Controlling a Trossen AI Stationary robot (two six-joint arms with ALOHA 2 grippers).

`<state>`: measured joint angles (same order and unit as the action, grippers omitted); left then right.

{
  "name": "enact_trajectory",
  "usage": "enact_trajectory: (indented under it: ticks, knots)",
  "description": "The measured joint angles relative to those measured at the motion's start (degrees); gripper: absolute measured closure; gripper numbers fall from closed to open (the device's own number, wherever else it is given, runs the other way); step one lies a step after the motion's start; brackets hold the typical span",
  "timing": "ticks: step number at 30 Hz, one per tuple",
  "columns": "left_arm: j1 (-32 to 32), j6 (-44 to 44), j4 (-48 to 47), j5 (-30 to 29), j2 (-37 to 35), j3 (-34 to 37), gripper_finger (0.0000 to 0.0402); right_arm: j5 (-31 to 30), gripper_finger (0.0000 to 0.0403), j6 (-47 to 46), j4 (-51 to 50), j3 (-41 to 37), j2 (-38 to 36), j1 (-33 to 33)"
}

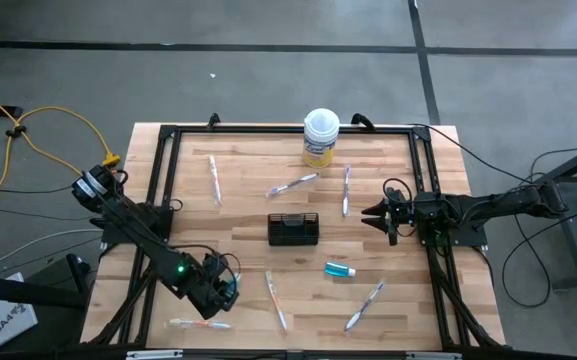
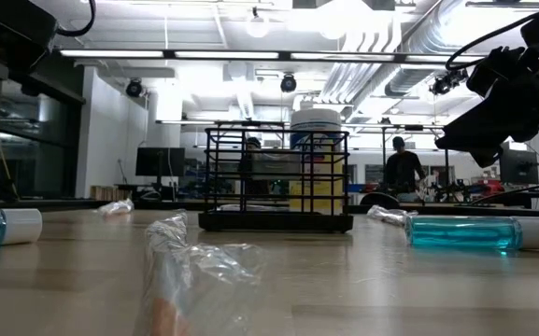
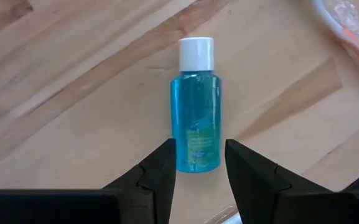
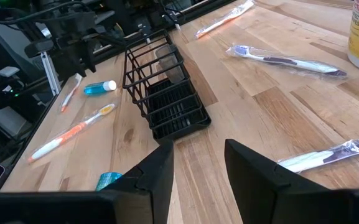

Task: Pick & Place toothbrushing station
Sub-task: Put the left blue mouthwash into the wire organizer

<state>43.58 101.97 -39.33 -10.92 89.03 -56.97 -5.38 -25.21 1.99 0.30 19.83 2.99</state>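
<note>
Left gripper (image 3: 198, 171) sits low at the near-left of the table, jaws parted, hanging right over a small teal clear-plastic bottle with a white cap (image 3: 196, 106) — fingers flank its base, nothing gripped yet. That bottle lies flat on the pale wooden tabletop (image 1: 248, 190). Black wire-mesh rectangular holder (image 1: 293, 229) stands mid-table, looks empty but for a clear plastic piece at one end. Second teal bottle (image 1: 340, 269) lies just right of centre; slim pale toothbrushes, wrapped, e.g. (image 1: 213, 180), are scattered round it. Right gripper (image 1: 374, 214) waits by the right rail, jaws apart, holding nothing. Step in hand, I'd say: pick no. 1, approach phase. Next move needs a short drop and a squeeze across the bottle's body — then carry to the holder.
</note>
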Motion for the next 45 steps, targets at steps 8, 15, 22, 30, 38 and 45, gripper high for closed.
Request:
enact_trajectory:
  ticks: [8, 15, 22, 30, 38, 45]
  knots:
    - [2.48, 2.00, -0.06, -1.66, 0.00, 0.00, 0.0268, 0.00, 0.0268, 0.01, -0.01, 0.00, 0.00, 0.01]
    - [1.97, 0.71, 0.98, -1.83, 0.00, 0.00, 0.0254, 0.00, 0.0268, 0.01, 0.00, 0.01, -0.01, 0.01]
    - [-0.22, -0.24, 3.23, 0.34, 0.23, 0.00, 0.0211, 0.01, 0.0268, 0.00, -0.01, 0.01, -0.01, 0.01]
    - [-1.14, 3.07, 3.21, 3.80, 1.75, 0.09, 0.0206, 0.00, 0.0268, 0.00, -0.01, 0.00, 0.00, 0.00]
    - [-1.19, 6.16, 2.15, 4.51, 1.39, -0.71, 0.0207, 0.01, 0.0268, 0.01, -0.01, 0.01, 0.01, 0.01]
    - [-1.47, 4.99, 3.47, 0.03, 1.05, -0.83, 0.0207, 0.02, 0.0268, 0.02, -0.01, -0.01, 0.01, 0.01]
